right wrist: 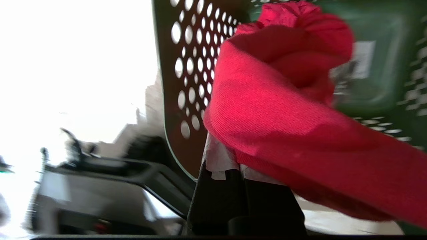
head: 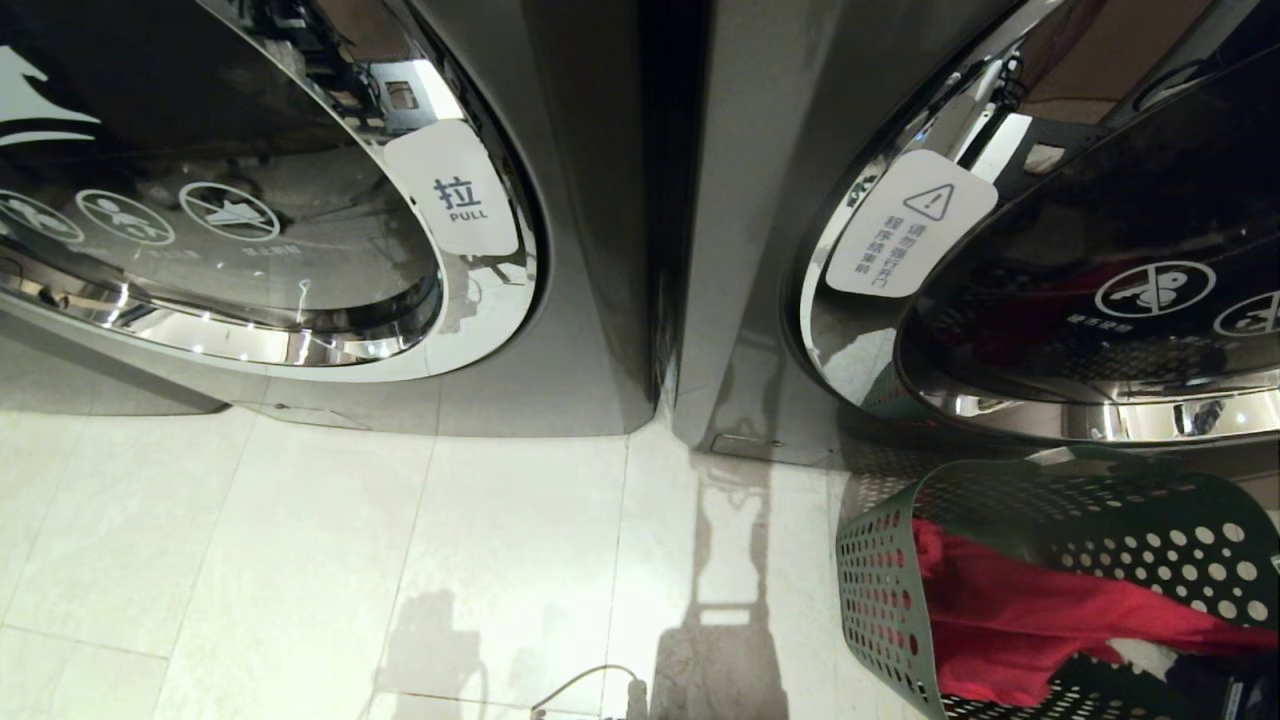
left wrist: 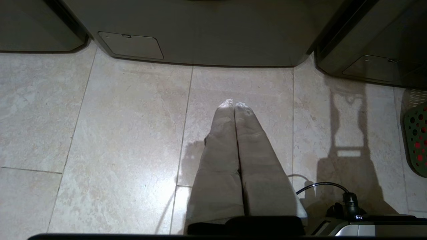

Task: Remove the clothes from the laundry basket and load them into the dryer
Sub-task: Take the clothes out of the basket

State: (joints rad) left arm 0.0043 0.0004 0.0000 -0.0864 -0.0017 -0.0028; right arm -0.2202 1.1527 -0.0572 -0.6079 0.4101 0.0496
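I have my right gripper (right wrist: 233, 166) clenched on the red garment (right wrist: 283, 110) at the laundry basket (head: 880, 600); dryer door (head: 1090, 300) unopened, loading not begun. Left gripper (left wrist: 234, 106) clenched, empty.

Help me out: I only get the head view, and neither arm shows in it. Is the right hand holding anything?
Observer: Yes. The right wrist view shows the right hand shut on the red garment, which drapes across its fingertips right beside the green basket's perforated wall.
Operator: And the left hand, is it doing anything?
Observer: No. In the left wrist view the left hand is shut and empty, with its fingers pressed together. It points at the floor tiles in front of the machines, away from the basket.
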